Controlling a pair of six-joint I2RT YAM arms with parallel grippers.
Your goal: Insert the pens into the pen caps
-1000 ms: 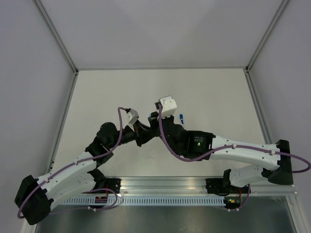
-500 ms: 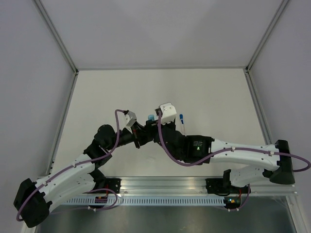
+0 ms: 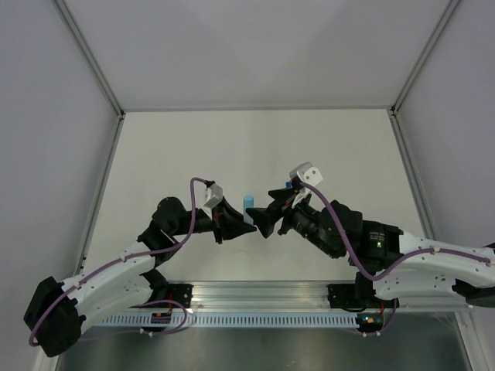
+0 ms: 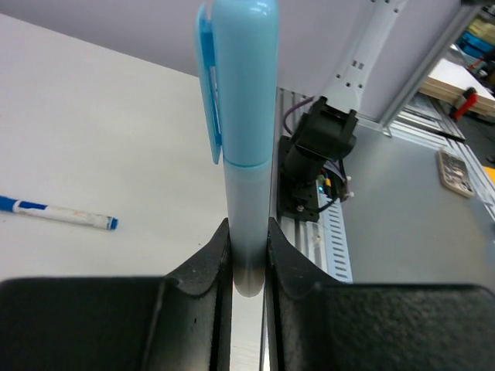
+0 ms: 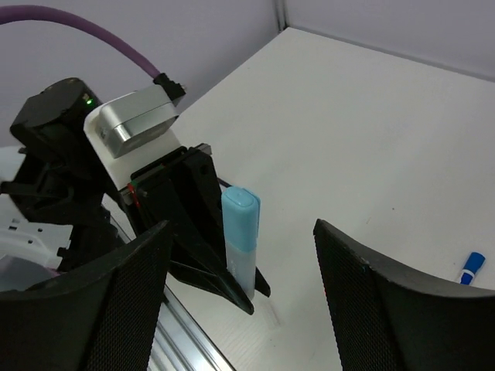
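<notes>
I see the pale blue pen [image 4: 247, 205] upright with its cap [image 4: 241, 77] seated, pinched low by the left end effector [image 4: 247, 239], the right end effector [image 5: 241, 232] wide open and empty, and the white pen [image 4: 58, 214] on the bench [image 4: 93, 116], probably next.

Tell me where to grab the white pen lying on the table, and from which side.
Take the white pen at mid-barrel, coming straight down with one jaw on each side of it. It lies flat on the table, thin and straight, with bare surface along both sides.
</notes>
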